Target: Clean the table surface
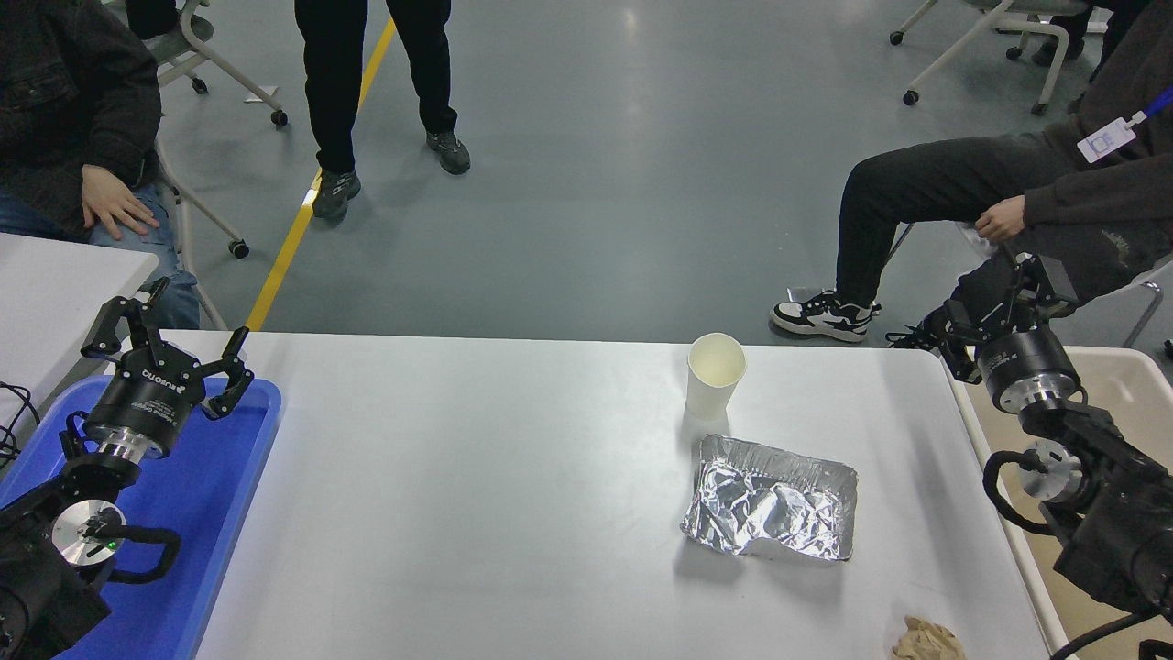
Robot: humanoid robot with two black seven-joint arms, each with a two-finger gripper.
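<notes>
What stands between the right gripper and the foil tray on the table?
Nothing visible. The right gripper hangs off the table surface's far right corner, over the beige bin; only bare tabletop lies between it and the foil tray.

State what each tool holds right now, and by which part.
Nothing is held. The left tool hangs open and empty above the blue tray; the right tool is empty beside the table surface.
</notes>
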